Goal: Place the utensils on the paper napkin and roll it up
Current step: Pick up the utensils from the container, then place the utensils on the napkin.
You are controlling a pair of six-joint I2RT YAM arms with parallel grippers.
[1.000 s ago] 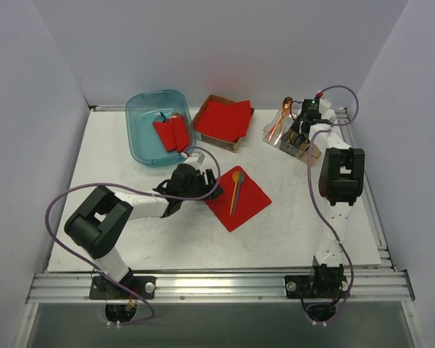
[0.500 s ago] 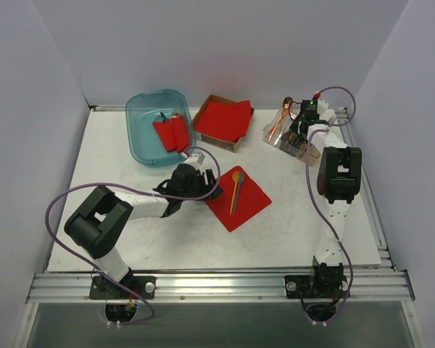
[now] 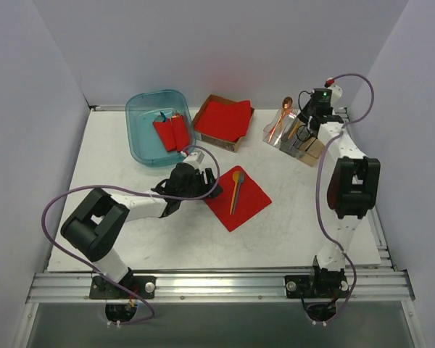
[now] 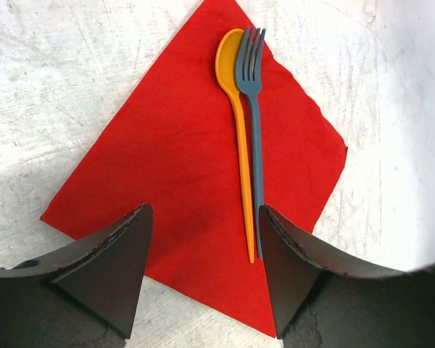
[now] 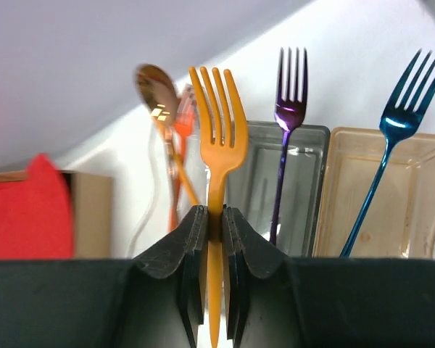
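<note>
The red paper napkin (image 3: 248, 203) (image 4: 174, 159) lies as a diamond on the table's middle. An orange-yellow spoon (image 4: 241, 138) (image 3: 236, 185) and a blue fork (image 4: 254, 123) rest on it side by side, heads pointing away. My left gripper (image 4: 204, 210) (image 3: 203, 181) hovers open over the napkin's left corner, its right finger beside the handle ends. At the back right, my right gripper (image 5: 214, 212) (image 3: 304, 127) is shut on the handle of an upright orange-yellow fork (image 5: 217, 130). Behind that fork stand a purple fork (image 5: 290, 109) and a second blue fork (image 5: 395, 130).
A clear utensil holder (image 3: 310, 151) at the back right also has a copper spoon (image 5: 156, 83). A teal bin (image 3: 141, 109) with red rolled bundles (image 3: 172, 132) sits at the back left. Between them is a cardboard box with a red napkin stack (image 3: 223, 119).
My right gripper has closed on the orange-yellow fork at the holder, and the right arm has swung up and rightward. The left arm has stayed put.
</note>
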